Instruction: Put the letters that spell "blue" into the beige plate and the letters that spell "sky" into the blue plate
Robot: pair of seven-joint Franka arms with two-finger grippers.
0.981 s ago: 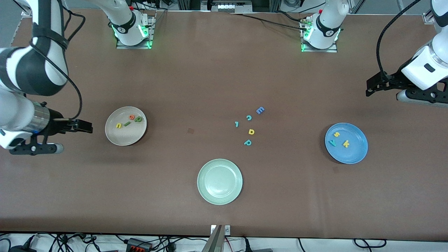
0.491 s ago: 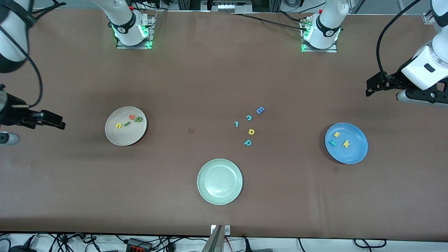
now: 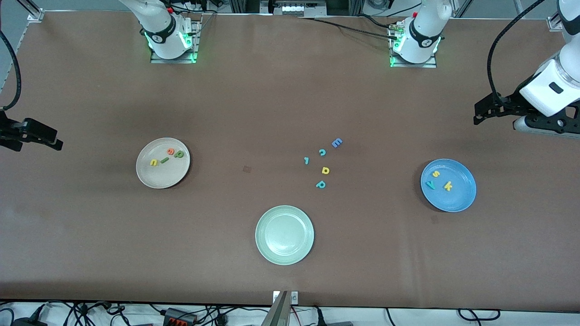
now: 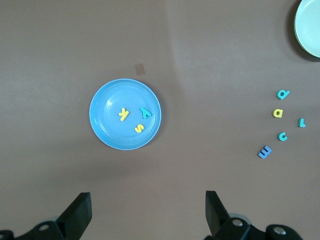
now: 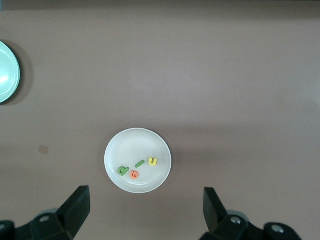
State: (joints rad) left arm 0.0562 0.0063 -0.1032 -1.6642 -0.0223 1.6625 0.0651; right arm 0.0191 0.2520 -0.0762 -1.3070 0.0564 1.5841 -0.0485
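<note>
The beige plate [image 3: 161, 177] [image 5: 135, 144] holds the yellow u [image 3: 154, 162], dark green l [image 3: 164, 159], orange e [image 3: 171, 151] and olive b [image 3: 180, 154]. In the blue plate [image 3: 458, 199] [image 4: 106, 127] lie the yellow s [image 3: 436, 174], teal y [image 3: 430, 184] and yellow k [image 3: 448, 185]. My right gripper [image 3: 58, 139] [image 5: 145, 192] hangs open and empty over the table at the right arm's end, well clear of the beige plate. My left gripper [image 3: 476, 115] [image 4: 147, 200] waits open and empty over the left arm's end, apart from the blue plate.
A mint-green plate [image 3: 284, 235] sits empty near the front camera. Loose letters lie mid-table: blue E [image 3: 336, 143], teal c [image 3: 322, 152], teal hooked letter [image 3: 306, 160], a yellow letter [image 3: 325, 170] and teal p [image 3: 321, 184].
The right arm has drawn back from beside the beige plate toward its end of the table, mostly leaving the front view. The left arm and all letters have stayed still.
</note>
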